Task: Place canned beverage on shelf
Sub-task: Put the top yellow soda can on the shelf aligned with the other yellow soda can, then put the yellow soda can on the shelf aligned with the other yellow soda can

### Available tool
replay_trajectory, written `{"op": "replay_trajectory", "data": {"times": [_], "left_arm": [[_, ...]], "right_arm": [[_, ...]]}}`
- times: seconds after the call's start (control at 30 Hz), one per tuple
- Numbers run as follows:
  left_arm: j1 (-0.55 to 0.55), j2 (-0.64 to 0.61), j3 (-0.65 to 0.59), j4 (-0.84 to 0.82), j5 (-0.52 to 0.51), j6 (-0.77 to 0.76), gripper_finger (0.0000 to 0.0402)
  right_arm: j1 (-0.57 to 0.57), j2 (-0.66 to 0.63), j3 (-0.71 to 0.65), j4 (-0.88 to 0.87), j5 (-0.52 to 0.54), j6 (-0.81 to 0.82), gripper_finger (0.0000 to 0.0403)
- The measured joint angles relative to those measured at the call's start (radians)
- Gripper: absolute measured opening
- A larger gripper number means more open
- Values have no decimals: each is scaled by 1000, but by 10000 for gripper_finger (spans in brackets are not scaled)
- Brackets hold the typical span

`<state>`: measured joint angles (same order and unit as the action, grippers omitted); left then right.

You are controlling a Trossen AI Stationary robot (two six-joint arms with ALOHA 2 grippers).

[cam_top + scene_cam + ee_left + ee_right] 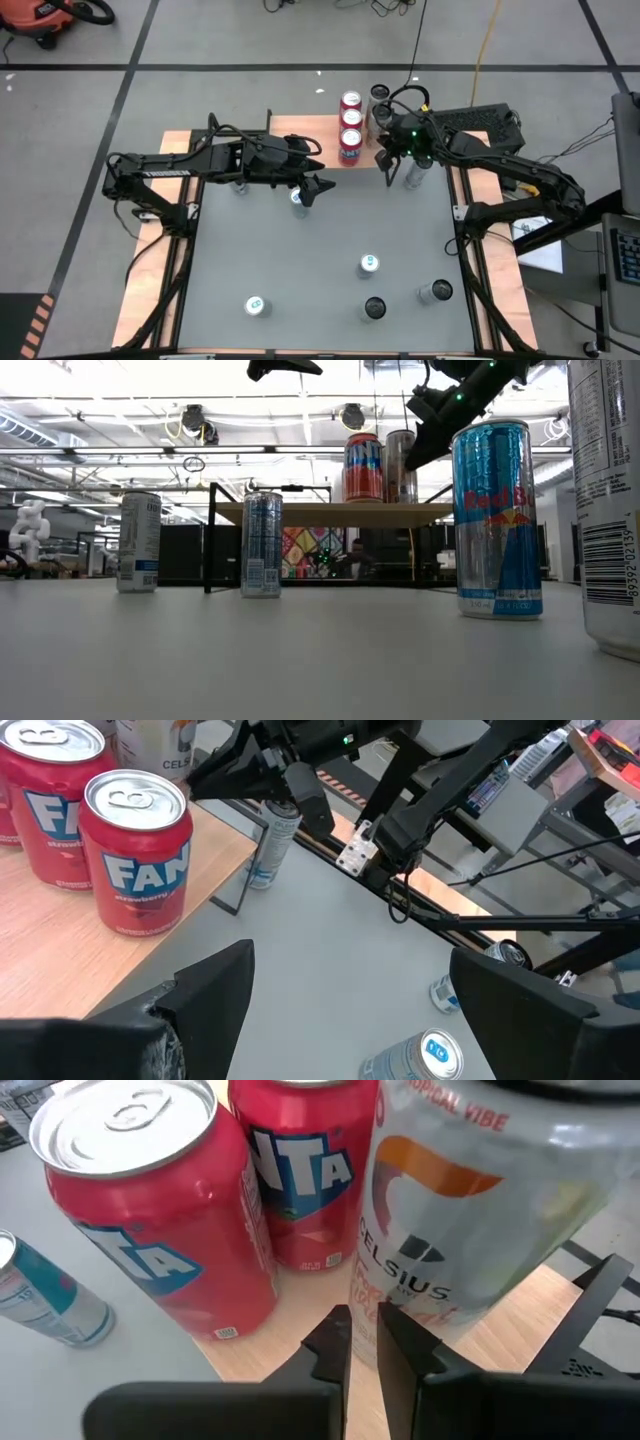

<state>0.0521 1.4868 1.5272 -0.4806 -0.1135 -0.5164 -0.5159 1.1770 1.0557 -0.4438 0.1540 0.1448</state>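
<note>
Robotics lab, taped concrete floor (pixel 250 40), loose cables (pixel 480 50), ceiling ducts (pixel 200 425), shop vacuum (pixel 45 20)

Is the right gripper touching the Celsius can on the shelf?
Apart. The right wrist view shows the right gripper shut, with its fingertips in front of the lower part of the Celsius can.

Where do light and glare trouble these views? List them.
Low view: ceiling lights glare behind the shelf; the Red Bull can looms near the lens. High view: even light, soft shadows on the table. Right wrist view: a pale sheen on the Celsius can, crowding the picture.
</note>
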Motion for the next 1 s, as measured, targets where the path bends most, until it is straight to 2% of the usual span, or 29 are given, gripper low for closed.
{"op": "replay_trajectory", "data": {"times": [0.53, 0.63, 0.77, 1.0], "left_arm": [[0, 0, 0, 0, 6, 0, 338], [0, 0, 0, 0, 22, -1, 338], [-12, 0, 0, -8, 36, -27, 338], [-59, 0, 0, -9, 39, -26, 338]], "right_arm": [[0, -5, 0, -3, 25, 17, 17], [1, -28, 8, -21, -68, 39, 17], [33, -56, 86, -200, -220, 104, 18], [165, -77, 237, -471, -367, 181, 18]]}}
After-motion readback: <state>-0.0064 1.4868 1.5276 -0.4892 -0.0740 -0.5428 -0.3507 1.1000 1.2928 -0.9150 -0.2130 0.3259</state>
